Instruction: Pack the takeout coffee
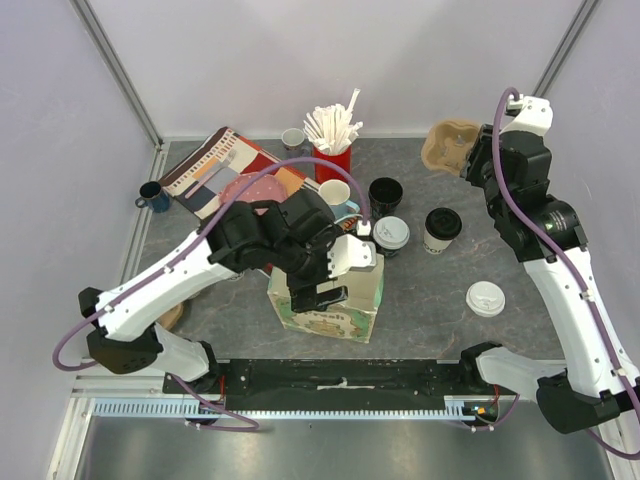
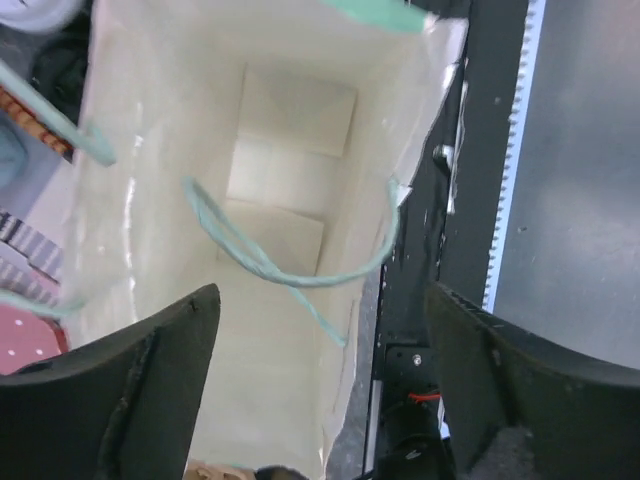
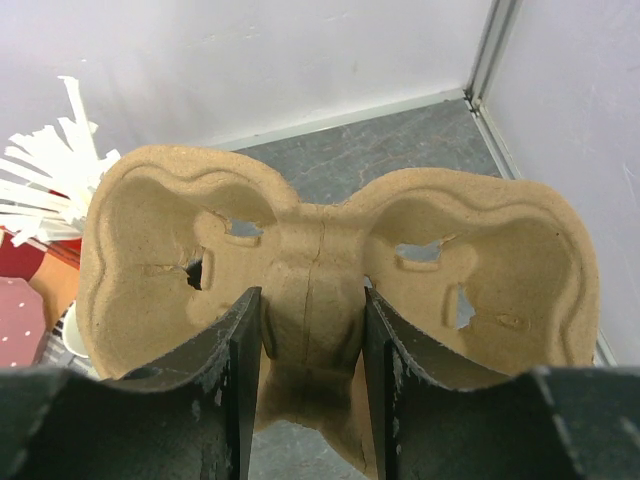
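Left hand (image 2: 320,295) apart over bag (image 2: 290,130) | right hand (image 3: 310,300) clamped on carrier (image 3: 480,260) | grey table (image 1: 420,300), white walls (image 1: 300,60)

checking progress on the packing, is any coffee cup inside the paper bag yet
No, the paper bag shows only its bare folded bottom and a drooping teal handle, with no cup in it.

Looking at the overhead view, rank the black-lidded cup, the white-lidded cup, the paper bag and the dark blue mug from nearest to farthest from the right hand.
From the right hand, which grips the cup carrier:
1. black-lidded cup, just nearer the arm bases.
2. white-lidded cup, left of that cup.
3. paper bag, centre front.
4. dark blue mug, far left edge.
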### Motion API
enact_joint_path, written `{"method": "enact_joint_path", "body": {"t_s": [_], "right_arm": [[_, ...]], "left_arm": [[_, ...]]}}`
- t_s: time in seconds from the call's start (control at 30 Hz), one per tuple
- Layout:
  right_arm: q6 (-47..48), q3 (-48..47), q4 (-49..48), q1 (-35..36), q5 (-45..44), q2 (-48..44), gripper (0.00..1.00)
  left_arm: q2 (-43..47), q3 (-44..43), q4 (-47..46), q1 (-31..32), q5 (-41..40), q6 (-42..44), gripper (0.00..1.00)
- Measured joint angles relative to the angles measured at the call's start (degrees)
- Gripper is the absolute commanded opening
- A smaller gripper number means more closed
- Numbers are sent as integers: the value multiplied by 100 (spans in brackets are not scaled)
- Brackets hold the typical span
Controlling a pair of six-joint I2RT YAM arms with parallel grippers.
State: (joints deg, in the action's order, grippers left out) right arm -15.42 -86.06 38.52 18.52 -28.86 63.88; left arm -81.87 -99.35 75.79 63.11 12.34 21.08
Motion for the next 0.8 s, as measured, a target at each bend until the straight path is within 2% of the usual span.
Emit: {"method": "enact_joint_path", "body": {"t_s": [0.17,0.3,0.37,0.47,0.57,0.7,0.8], "right_arm": [[-2,-509,323,-2,393,216,5],[-81,-850,636,-2,997,267,5],[-192,-1008,737,-4,1604,249,4],[-535,-1086,737,-4,2699,155,1],[-1071,-984,584,-2,3709,-33,1],[-2081,-278,-201,0,5005,-546,1],[-2839,160,-772,22,5661,-831,1]], "left_arm": [[11,-887,85,0,72,-2,97],[125,-1180,66,-111,-205,-2,100],[181,-1257,63,-402,-289,0,100],[192,-1349,-44,-1628,-66,46,100],[201,-1152,-302,-2586,7,221,100],[275,-446,-503,-2662,339,590,100],[275,33,-717,-2662,531,894,100]]}}
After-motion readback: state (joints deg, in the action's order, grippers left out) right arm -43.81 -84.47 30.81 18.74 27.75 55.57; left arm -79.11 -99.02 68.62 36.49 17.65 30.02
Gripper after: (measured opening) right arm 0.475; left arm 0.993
